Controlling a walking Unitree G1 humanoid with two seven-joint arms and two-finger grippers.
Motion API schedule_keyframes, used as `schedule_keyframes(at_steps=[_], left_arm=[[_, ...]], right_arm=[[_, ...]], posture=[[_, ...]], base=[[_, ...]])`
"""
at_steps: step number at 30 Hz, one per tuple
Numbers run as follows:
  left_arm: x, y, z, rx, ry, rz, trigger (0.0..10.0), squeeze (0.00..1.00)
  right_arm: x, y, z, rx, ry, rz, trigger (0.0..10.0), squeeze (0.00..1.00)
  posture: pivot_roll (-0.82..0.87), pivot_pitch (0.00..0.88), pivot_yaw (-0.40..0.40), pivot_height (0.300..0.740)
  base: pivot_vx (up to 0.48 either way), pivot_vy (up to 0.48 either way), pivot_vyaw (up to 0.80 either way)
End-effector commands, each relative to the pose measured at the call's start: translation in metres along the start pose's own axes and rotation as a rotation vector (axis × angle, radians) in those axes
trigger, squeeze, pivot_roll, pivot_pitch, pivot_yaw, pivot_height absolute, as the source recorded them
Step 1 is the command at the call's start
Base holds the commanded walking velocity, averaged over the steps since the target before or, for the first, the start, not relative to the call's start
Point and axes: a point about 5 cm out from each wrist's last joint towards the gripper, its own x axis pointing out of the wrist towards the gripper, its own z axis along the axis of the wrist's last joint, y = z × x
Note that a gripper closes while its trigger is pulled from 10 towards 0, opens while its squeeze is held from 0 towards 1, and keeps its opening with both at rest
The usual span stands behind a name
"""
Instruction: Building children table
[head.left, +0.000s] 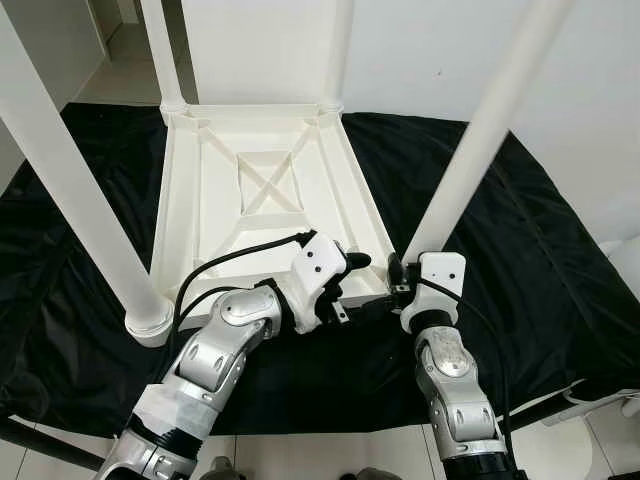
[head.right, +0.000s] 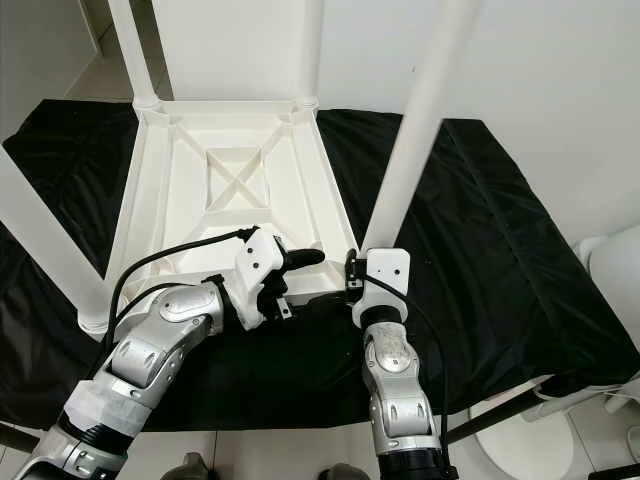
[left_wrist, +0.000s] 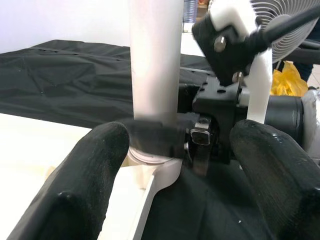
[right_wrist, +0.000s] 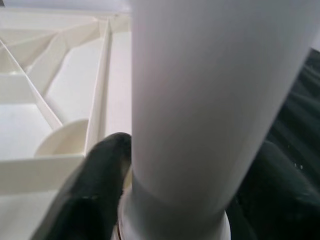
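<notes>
A white children's table lies upside down on a black cloth, with its legs pointing up. My right gripper is shut on the base of the near right leg, where it meets the table corner. The right wrist view shows that leg close up, with a black finger pressed against its side. My left gripper hovers just left of the same corner, open and holding nothing. Its fingers frame the leg from a short distance.
The near left leg and the two far legs stand upright around the work spot. The black cloth covers the surface, with pale floor tiles by its front edge. A fan and a yellow bag stand to the right.
</notes>
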Motion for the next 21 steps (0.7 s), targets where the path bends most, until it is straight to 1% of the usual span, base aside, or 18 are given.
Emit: schedule_keyframes(at_steps=[1,3,4,7,8,9,12,13,14,16,19,21], left_arm=[[0.0,0.003,-0.003,0.007,0.009,0.05,10.0,0.0],[0.001,0.003,-0.003,0.009,0.008,0.055,10.0,0.0],[0.001,0.004,-0.003,0.011,0.008,0.065,10.0,0.0],[0.001,0.004,-0.003,0.012,0.008,0.068,10.0,0.0],[0.0,0.004,-0.003,0.013,0.008,0.071,10.0,0.0],[0.0,0.004,-0.003,0.013,0.008,0.071,10.0,0.0],[0.0,0.004,-0.004,0.019,0.012,0.078,10.0,0.0],[0.0,0.004,-0.004,0.019,0.012,0.078,10.0,0.0],[-0.001,0.004,-0.004,0.02,0.013,0.079,10.0,0.0],[-0.001,0.006,-0.004,0.024,0.017,0.103,10.0,0.0],[-0.001,0.008,-0.004,0.027,0.017,0.118,10.0,0.0],[-0.002,0.01,-0.004,0.034,0.016,0.139,10.0,0.0]], right_arm=[[-0.003,-0.004,0.001,-0.017,-0.005,-0.013,10.0,1.0],[-0.004,-0.005,0.002,-0.024,-0.013,-0.018,10.0,1.0],[-0.008,-0.009,0.002,-0.038,-0.022,-0.037,10.0,1.0],[-0.009,-0.01,0.002,-0.041,-0.023,-0.043,10.0,1.0],[-0.013,-0.01,0.001,-0.035,-0.025,-0.026,10.0,0.0],[-0.013,-0.01,0.001,-0.035,-0.025,-0.026,10.0,0.0],[-0.028,-0.009,-0.005,-0.039,-0.03,0.023,10.0,0.0],[-0.028,-0.009,-0.005,-0.039,-0.03,0.023,10.0,0.0],[-0.032,-0.009,-0.006,-0.037,-0.03,0.032,10.0,0.0],[-0.042,-0.011,-0.01,-0.023,-0.032,0.044,10.0,0.0],[-0.046,-0.012,-0.011,-0.022,-0.036,0.05,10.0,0.0],[-0.054,-0.015,-0.013,-0.022,-0.034,0.047,10.0,0.0]], posture=[[-0.01,0.007,-0.055,0.74],[-0.01,0.007,-0.055,0.74],[-0.01,0.008,-0.057,0.74],[-0.01,0.008,-0.057,0.74],[-0.01,0.01,-0.06,0.74],[-0.01,0.01,-0.06,0.74],[-0.01,0.015,-0.06,0.74],[-0.01,0.015,-0.06,0.74],[-0.01,0.015,-0.06,0.74],[-0.01,0.017,-0.056,0.74],[-0.01,0.018,-0.054,0.74],[-0.01,0.018,-0.05,0.74]], base=[[0.0,0.0,0.0],[0.0,0.0,0.0],[0.0,0.0,0.0],[0.0,0.0,0.0],[0.0,0.0,0.0],[0.0,0.0,0.0],[0.0,0.0,0.0],[0.0,0.0,0.0],[0.0,0.0,0.0],[0.0,0.0,0.0],[0.0,0.0,0.0],[0.0,0.0,0.0]])
